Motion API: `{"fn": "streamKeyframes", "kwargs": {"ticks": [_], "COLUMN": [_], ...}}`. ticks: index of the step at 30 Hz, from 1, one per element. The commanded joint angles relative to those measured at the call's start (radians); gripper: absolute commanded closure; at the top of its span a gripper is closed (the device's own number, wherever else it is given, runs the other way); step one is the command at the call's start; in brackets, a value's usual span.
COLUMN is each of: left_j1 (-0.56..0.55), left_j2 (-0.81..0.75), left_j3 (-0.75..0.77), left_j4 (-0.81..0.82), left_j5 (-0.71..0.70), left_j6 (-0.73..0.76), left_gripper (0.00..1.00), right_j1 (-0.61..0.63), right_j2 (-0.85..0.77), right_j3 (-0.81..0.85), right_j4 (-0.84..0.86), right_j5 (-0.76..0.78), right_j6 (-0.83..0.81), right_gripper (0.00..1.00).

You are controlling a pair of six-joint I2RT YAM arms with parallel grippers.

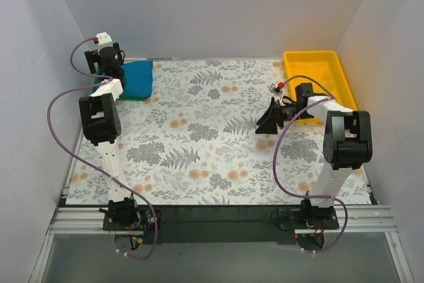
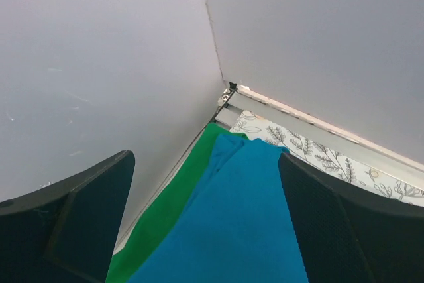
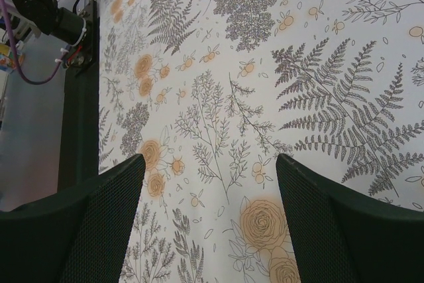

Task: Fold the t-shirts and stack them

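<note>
The teal-blue t-shirt (image 1: pixel 138 77) lies folded in the table's back left corner, on top of the green t-shirt (image 1: pixel 132 97), which shows only a thin edge there. In the left wrist view the teal-blue t-shirt (image 2: pixel 238 223) covers most of the green t-shirt (image 2: pixel 169 210), whose strip runs along the wall side. My left gripper (image 1: pixel 112 69) hovers over the stack's left edge; seen from the wrist, the left gripper (image 2: pixel 205 157) is open, and no cloth is pinched between its jaws. My right gripper (image 1: pixel 268 122) stands open over bare cloth at mid-right, with nothing between the right gripper's (image 3: pixel 209 157) jaws.
A yellow plastic tray (image 1: pixel 310 53) sits at the back right corner. Grey walls (image 2: pixel 99 64) close in the table on the left, back and right, and the stack lies tight against the left one. A flower-patterned tablecloth (image 1: pixel 205 130) covers the table.
</note>
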Motion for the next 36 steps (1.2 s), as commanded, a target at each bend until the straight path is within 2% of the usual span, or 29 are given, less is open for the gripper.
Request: {"fn": "streamKeyframes", "kwargs": {"ticks": [1, 5, 8, 10, 11, 12, 15, 17, 18, 20, 22, 23, 24, 26, 29, 31, 32, 36], "left_j1": [0.011, 0.018, 0.020, 0.021, 0.021, 0.023, 0.026, 0.046, 0.050, 0.055, 0.052, 0.049, 0.046, 0.040, 0.009, -0.015, -0.022, -0.046], "left_j2": [-0.037, -0.133, -0.237, -0.308, -0.389, -0.434, -0.621, -0.780, -0.836, -1.002, -1.115, -1.219, -1.268, -1.377, -1.440, -1.450, -1.451, -1.465], "left_j3": [0.067, 0.087, 0.064, 0.017, -0.053, -0.104, -0.311, -0.437, -0.545, -0.664, -0.813, -0.851, -0.931, -0.987, -1.016, -1.017, -1.021, -1.059], "left_j4": [-0.002, -0.105, -0.243, -0.315, -0.376, -0.397, -0.461, -0.466, -0.476, -0.504, -0.529, -0.559, -0.572, -0.590, -0.630, -0.639, -0.638, -0.628], "left_j5": [-0.070, -0.041, 0.106, 0.304, 0.379, 0.538, 0.684, 0.855, 0.896, 0.990, 0.999, 0.943, 0.915, 0.845, 0.756, 0.748, 0.748, 0.766], "left_j6": [-0.080, -0.190, -0.302, -0.344, -0.385, -0.407, -0.548, -0.615, -0.651, -0.643, -0.597, -0.582, -0.565, -0.541, -0.495, -0.479, -0.469, -0.461], "left_gripper": [0.10, 0.09, 0.11, 0.10, 0.10, 0.10, 0.10, 0.11, 0.11, 0.11, 0.11, 0.10, 0.09, 0.08, 0.07, 0.07, 0.07, 0.07], "right_j1": [-0.005, -0.005, -0.005, -0.005, -0.005, -0.005, -0.005, -0.005, -0.005, -0.005, -0.003, -0.005, -0.005, -0.005, -0.005, -0.010, -0.010, -0.054], "right_j2": [0.003, -0.006, -0.018, -0.032, -0.037, -0.049, -0.087, -0.114, -0.143, -0.181, -0.253, -0.276, -0.322, -0.376, -0.501, -0.601, -0.635, -0.781], "right_j3": [0.035, 0.035, 0.036, 0.039, 0.042, 0.041, 0.041, 0.038, 0.033, 0.016, -0.034, -0.053, -0.082, -0.111, -0.178, -0.221, -0.238, -0.284], "right_j4": [-0.025, -0.028, -0.036, -0.048, -0.051, -0.057, -0.053, -0.046, -0.042, -0.007, 0.038, 0.076, 0.098, 0.168, 0.281, 0.329, 0.360, 0.428], "right_j5": [-0.028, -0.009, 0.020, 0.050, 0.064, 0.101, 0.196, 0.239, 0.276, 0.309, 0.360, 0.382, 0.439, 0.504, 0.688, 0.760, 0.826, 0.931], "right_j6": [-0.020, -0.030, -0.046, -0.061, -0.072, -0.078, -0.087, -0.089, -0.087, -0.060, -0.041, -0.026, -0.012, 0.031, 0.097, 0.149, 0.178, 0.298], "right_gripper": [0.14, 0.14, 0.14, 0.14, 0.15, 0.15, 0.15, 0.16, 0.16, 0.15, 0.14, 0.14, 0.13, 0.11, 0.06, 0.02, 0.02, 0.02]}}
